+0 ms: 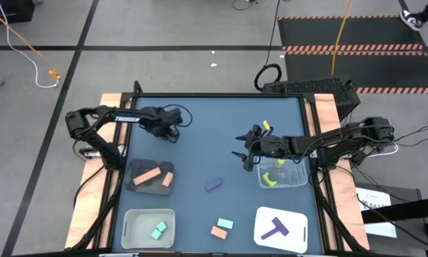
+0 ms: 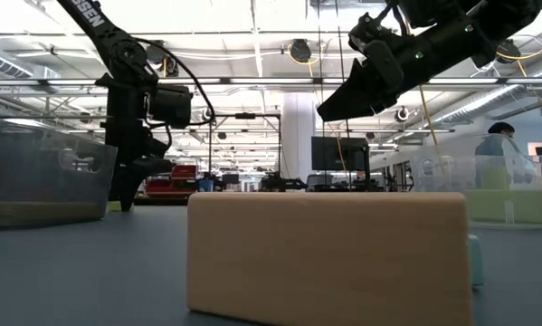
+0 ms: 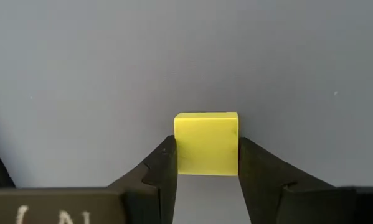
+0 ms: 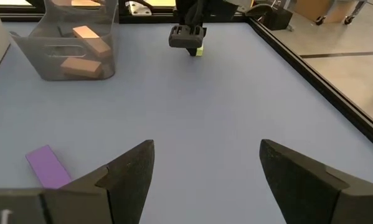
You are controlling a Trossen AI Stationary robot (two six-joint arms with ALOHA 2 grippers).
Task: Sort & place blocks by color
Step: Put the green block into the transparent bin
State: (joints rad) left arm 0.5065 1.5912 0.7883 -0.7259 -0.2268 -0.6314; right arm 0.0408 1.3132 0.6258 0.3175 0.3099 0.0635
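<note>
Near the tabletop's far-left corner, we see the left gripper (image 1: 172, 133) down at the surface, its fingers (image 3: 163, 163) pressed against both sides of a yellow-green cube (image 3: 207, 143); being square, the cube shows no long axis. Bare tabletop (image 1: 221, 135) lies open around it. Toward the right edge, the right gripper (image 1: 244, 150) hangs above the surface, spread wide and empty. A purple bar (image 1: 214, 185) lies mid-table, seemingly slanted to the edges.
</note>
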